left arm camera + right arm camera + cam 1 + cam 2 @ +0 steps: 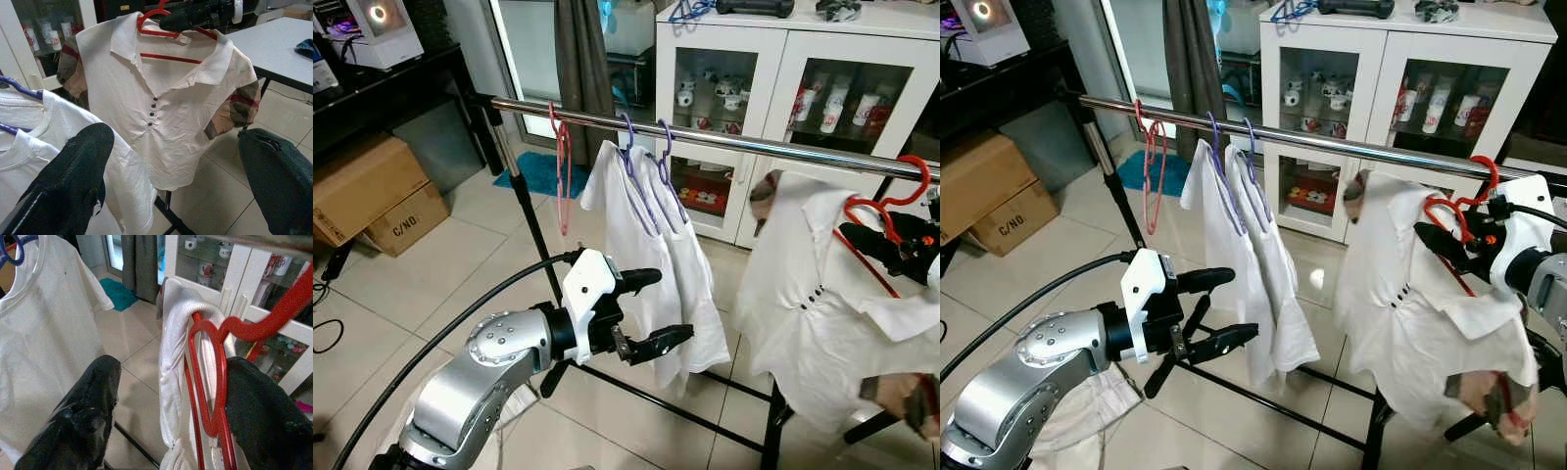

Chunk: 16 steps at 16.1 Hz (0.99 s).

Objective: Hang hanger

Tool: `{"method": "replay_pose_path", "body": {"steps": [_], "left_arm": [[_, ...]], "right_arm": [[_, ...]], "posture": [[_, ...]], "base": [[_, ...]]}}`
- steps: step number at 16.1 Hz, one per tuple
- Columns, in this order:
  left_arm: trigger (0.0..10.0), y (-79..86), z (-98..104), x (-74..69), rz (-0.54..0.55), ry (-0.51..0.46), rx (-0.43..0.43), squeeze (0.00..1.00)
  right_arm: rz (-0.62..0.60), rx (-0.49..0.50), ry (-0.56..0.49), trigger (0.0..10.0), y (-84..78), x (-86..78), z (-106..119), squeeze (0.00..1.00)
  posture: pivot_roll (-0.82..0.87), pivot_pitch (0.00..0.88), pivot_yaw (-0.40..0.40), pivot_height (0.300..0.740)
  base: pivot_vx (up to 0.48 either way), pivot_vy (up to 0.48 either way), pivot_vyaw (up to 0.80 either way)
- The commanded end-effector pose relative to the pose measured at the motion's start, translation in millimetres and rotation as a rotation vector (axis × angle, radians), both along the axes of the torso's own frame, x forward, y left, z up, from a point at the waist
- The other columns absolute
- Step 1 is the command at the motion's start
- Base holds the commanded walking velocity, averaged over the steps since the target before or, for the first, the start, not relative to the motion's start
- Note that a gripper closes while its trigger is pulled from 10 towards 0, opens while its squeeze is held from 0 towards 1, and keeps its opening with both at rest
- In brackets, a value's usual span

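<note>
Your red hanger (1464, 211), carrying the white polo shirt (1410, 304), sits at the rail (1332, 142), its hook already over the bar. Your right gripper (1445, 240) is open around the hanger. Along the rail hang two white T-shirts (1249, 255) and a pink hanger (1151, 166); below it your left gripper (1219, 308) spreads empty.
</note>
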<state>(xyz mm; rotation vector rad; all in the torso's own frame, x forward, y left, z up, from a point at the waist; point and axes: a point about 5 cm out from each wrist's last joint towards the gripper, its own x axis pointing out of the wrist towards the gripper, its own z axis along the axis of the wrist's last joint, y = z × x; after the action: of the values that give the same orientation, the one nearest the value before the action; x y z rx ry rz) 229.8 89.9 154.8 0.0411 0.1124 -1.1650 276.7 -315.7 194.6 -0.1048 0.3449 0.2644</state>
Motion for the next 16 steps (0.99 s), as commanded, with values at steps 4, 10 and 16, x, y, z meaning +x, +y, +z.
{"method": "replay_pose_path", "body": {"steps": [4, 10, 16], "left_arm": [[10.0, 2.1, -2.5, 0.1, 0.000, -0.001, 0.024, 0.00], [10.0, 2.3, -1.7, 0.7, -0.002, -0.006, 0.033, 0.00], [10.0, 2.5, -1.5, 1.8, 0.000, -0.011, 0.042, 0.00]], "right_arm": [[0.013, -0.016, 0.048, 0.0, 3.6, -1.3, -3.8, 0.00], [-0.017, -0.020, 0.059, 0.0, 2.1, 0.4, -4.6, 0.00], [-0.027, -0.014, 0.055, 0.0, 3.8, 3.0, -4.6, 0.00]], "posture": [[0.05, 0.000, 0.080, 0.740], [0.05, 0.000, 0.083, 0.740], [0.05, 0.000, 0.082, 0.740]], "base": [[0.000, 0.000, 0.00], [0.000, 0.000, 0.00], [0.000, 0.000, 0.00]]}}
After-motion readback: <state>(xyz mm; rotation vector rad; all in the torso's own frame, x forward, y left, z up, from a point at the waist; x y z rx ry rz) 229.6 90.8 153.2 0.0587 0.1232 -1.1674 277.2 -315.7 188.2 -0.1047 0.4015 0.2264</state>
